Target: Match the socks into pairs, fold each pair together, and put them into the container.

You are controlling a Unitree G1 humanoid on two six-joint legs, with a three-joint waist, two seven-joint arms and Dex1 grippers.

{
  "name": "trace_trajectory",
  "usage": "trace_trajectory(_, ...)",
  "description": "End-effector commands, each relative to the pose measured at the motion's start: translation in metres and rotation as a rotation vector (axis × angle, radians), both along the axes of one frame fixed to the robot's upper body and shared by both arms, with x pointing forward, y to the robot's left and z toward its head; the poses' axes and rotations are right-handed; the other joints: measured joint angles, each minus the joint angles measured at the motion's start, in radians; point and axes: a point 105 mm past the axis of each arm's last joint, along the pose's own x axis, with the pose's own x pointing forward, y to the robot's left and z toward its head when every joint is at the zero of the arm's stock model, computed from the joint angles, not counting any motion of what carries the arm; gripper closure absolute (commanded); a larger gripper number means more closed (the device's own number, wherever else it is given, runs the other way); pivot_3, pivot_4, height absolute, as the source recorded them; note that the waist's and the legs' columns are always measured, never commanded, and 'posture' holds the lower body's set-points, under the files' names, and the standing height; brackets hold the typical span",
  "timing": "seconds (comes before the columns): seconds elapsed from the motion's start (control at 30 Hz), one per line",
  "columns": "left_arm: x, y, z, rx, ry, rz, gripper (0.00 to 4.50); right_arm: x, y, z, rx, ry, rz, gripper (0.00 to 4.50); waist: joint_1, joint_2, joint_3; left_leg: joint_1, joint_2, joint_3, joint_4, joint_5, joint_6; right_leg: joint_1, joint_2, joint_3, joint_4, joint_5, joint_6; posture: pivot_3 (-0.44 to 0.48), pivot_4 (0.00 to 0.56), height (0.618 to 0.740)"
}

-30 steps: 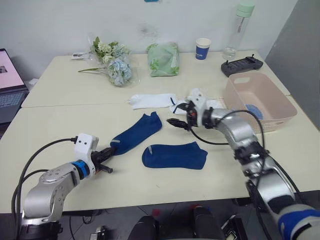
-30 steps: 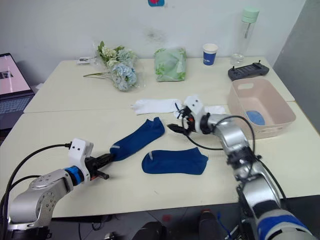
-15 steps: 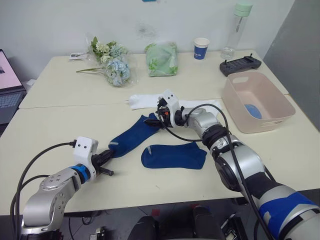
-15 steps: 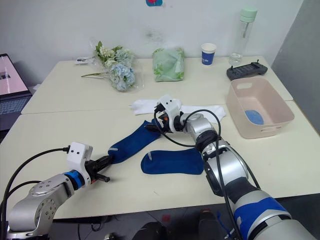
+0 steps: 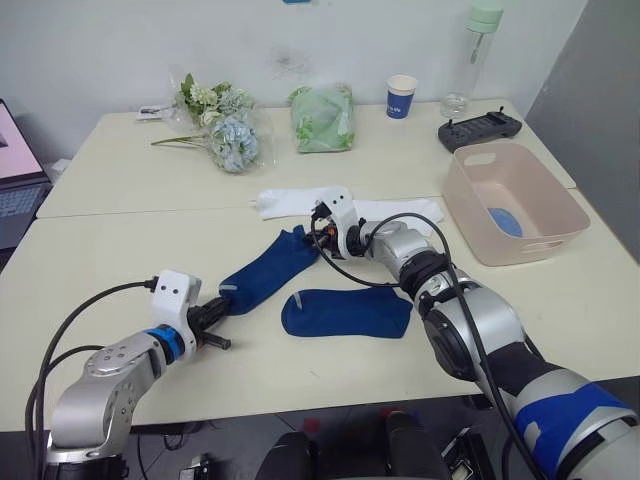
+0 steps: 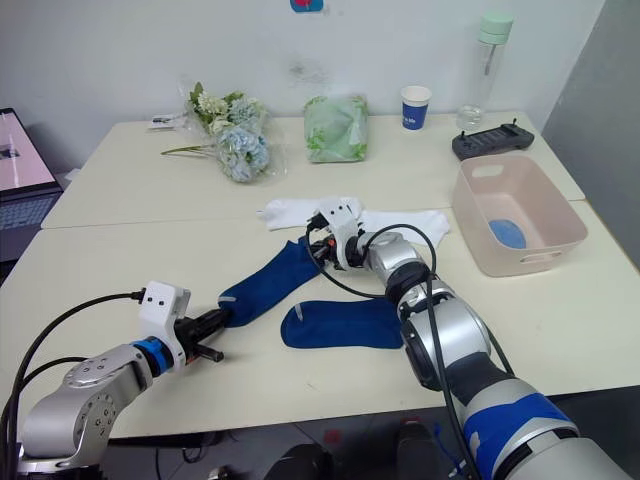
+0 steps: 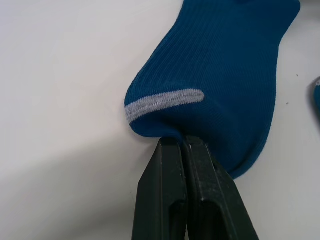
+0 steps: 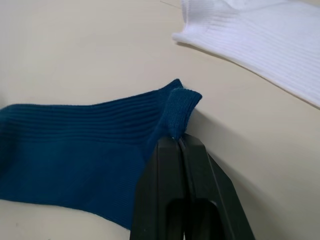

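L gripper (image 5: 216,317), lower left of frame, was clamped on the end of a dark navy fabric ankle sock (image 5: 268,271) lying diagonally at table centre. R gripper (image 5: 318,237) pinched that sock's opposite end. Second navy sock (image 5: 347,312) lay flat just below-right. Pale pink rectangular plastic tub (image 5: 480,232) sat at mid right.

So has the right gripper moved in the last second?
Yes. The right gripper swung from near the tub leftward to the navy sock's far end.
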Motion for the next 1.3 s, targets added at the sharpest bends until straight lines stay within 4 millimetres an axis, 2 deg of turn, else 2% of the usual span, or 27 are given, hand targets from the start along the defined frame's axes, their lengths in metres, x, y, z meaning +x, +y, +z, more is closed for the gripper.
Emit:
trace_trajectory(0.03, 0.004, -0.005, 0.01, 0.008, -0.035, -0.029, 4.5, 0.007, -0.005, 0.019, 0.055, -0.034, -0.012, 4.46, 0.0, 0.0, 0.0, 0.0, 0.0, 0.0, 0.0, 0.0, 0.0, 0.0, 0.0, 0.0, 0.0, 0.0, 0.0, 0.0, 0.15, 0.74)
trace_trajectory(0.13, 0.007, -0.011, 0.018, -0.007, -0.067, -0.055, 4.5, 0.012, -0.024, 0.018, 0.076, -0.021, -0.05, 4.46, 0.001, 0.0, 0.0, 0.0, 0.0, 0.0, 0.0, 0.0, 0.0, 0.0, 0.0, 0.0, 0.0, 0.0, 0.0, 0.0, 0.15, 0.74)
trace_trajectory(0.23, 0.013, -0.016, 0.035, -0.012, -0.142, -0.079, 4.5, 0.014, -0.045, 0.021, 0.128, 0.011, -0.072, 4.46, 0.003, 0.0, 0.0, -0.001, 0.0, -0.001, 0.0, 0.0, 0.0, 0.0, 0.0, 0.0, 0.0, 0.0, 0.0, 0.0, 0.15, 0.74)
trace_trajectory(0.3, 0.019, -0.022, 0.05, -0.044, -0.19, -0.101, 4.5, 0.01, -0.062, 0.033, 0.194, 0.013, -0.091, 4.46, 0.003, 0.0, 0.0, -0.001, 0.0, -0.001, 0.0, 0.0, 0.0, 0.0, 0.0, -0.001, -0.001, 0.0, 0.0, 0.0, 0.15, 0.74)
trace_trajectory(0.37, 0.022, -0.03, 0.059, -0.08, -0.212, -0.132, 4.5, -0.001, -0.074, 0.041, 0.236, 0.011, -0.116, 4.46, 0.004, 0.0, 0.0, -0.004, 0.001, -0.002, 0.001, 0.0, 0.0, -0.001, -0.001, -0.002, -0.001, 0.0, 0.0, 0.0, 0.15, 0.74)
trace_trajectory(0.53, 0.022, -0.043, 0.066, -0.102, -0.205, -0.192, 4.5, -0.031, -0.094, 0.047, 0.25, 0.014, -0.168, 4.46, -0.006, 0.0, 0.0, -0.007, 0.001, 0.0, 0.002, 0.0, 0.0, -0.006, -0.001, 0.0, 0.001, 0.0, 0.0, 0.0, 0.15, 0.74)
trace_trajectory(0.6, 0.018, -0.051, 0.07, -0.115, -0.189, -0.239, 4.5, -0.055, -0.119, 0.055, 0.283, 0.021, -0.225, 4.46, 0.001, 0.0, 0.0, -0.008, 0.001, 0.0, 0.001, 0.0, 0.0, -0.006, -0.001, 0.0, 0.001, 0.0, 0.0, 0.0, 0.15, 0.74)
trace_trajectory(0.67, 0.01, -0.058, 0.068, -0.122, -0.162, -0.291, 4.5, -0.077, -0.132, 0.058, 0.298, 0.034, -0.257, 4.46, 0.006, 0.0, 0.0, -0.011, 0.001, -0.002, 0.002, 0.0, 0.0, -0.007, -0.001, -0.001, 0.001, 0.0, 0.0, 0.0, 0.15, 0.74)
trace_trajectory(0.77, 0.002, -0.065, 0.065, -0.137, -0.132, -0.333, 4.5, -0.098, -0.136, 0.059, 0.313, 0.05, -0.286, 4.46, 0.013, 0.0, 0.0, -0.012, 0.0, -0.001, 0.003, 0.0, 0.0, -0.009, -0.001, 0.0, 0.001, 0.0, 0.0, 0.0, 0.15, 0.74)
trace_trajectory(0.83, 0.0, -0.067, 0.064, -0.142, -0.118, -0.341, 4.5, -0.104, -0.14, 0.059, 0.328, 0.066, -0.327, 4.46, 0.013, 0.0, 0.0, -0.012, 0.0, 0.0, 0.003, 0.0, 0.0, -0.009, -0.001, 0.0, 0.002, 0.0, 0.0, 0.0, 0.15, 0.74)
trace_trajectory(1.0, -0.002, -0.079, 0.049, -0.125, -0.065, -0.379, 4.5, -0.138, -0.152, 0.035, 0.323, 0.115, -0.421, 4.46, 0.03, 0.0, -0.001, -0.011, 0.0, -0.001, 0.002, 0.0, 0.0, -0.008, 0.001, -0.001, 0.001, 0.0, 0.0, 0.0, 0.15, 0.74)
trace_trajectory(1.17, -0.003, -0.086, 0.036, -0.109, -0.044, -0.394, 4.5, -0.155, -0.15, 0.019, 0.315, 0.16, -0.446, 4.46, 0.03, 0.0, -0.001, -0.011, -0.001, 0.001, 0.002, 0.001, 0.0, -0.008, -0.001, 0.0, 0.001, 0.001, 0.0, 0.0, 0.15, 0.74)
trace_trajectory(1.3, -0.003, -0.084, 0.032, -0.096, -0.028, -0.394, 4.5, -0.164, -0.148, 0.01, 0.303, 0.177, -0.457, 4.46, 0.028, 0.0, -0.001, -0.01, -0.001, 0.001, 0.002, 0.001, 0.0, -0.008, 0.001, 0.0, 0.001, 0.001, 0.0, 0.0, 0.15, 0.74)
